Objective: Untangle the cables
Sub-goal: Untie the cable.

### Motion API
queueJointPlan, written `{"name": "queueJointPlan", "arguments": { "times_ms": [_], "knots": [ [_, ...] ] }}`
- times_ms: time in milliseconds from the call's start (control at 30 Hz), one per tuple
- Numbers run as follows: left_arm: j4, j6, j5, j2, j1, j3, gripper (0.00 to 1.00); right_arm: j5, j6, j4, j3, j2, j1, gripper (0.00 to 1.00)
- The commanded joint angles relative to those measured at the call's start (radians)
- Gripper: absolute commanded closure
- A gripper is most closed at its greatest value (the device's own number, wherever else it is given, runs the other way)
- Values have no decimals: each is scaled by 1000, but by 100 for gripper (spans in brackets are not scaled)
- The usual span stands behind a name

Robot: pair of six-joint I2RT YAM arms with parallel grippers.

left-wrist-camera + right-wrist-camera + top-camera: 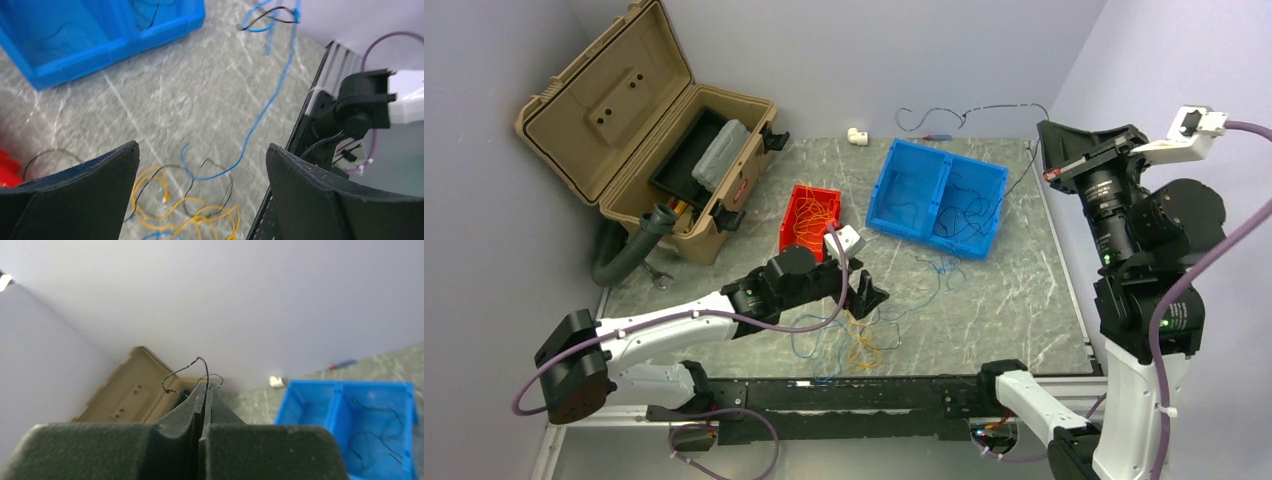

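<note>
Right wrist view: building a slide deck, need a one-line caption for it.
Right gripper shut on a thin black wire looping above its fingertips, tan toolbox and blue bin behind.

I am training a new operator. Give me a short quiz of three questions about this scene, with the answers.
1. True or false: the left claw is closed on a blue cable.
2. Which one pinches the thin black wire? A: left claw. B: right claw.
3. Fill in: the cables inside the red bin are ___ in colour.
Key: 1 false, it is open; 2 B; 3 yellow-orange.
</note>
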Motion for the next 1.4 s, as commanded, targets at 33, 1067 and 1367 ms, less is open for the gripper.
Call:
{"name": "queueJointPlan", "arguments": {
  "times_ms": [33,1067,1367],
  "knots": [
    [251,5,21,39,-30,10,0,-106,79,169,32,13,0,100],
    [666,-60,173,513,-77,239,6,-126,202,296,89,57,0,100],
    [601,-88,147,603,-77,365,15,-115,199,301,78,49,0,100]
  ]
}}
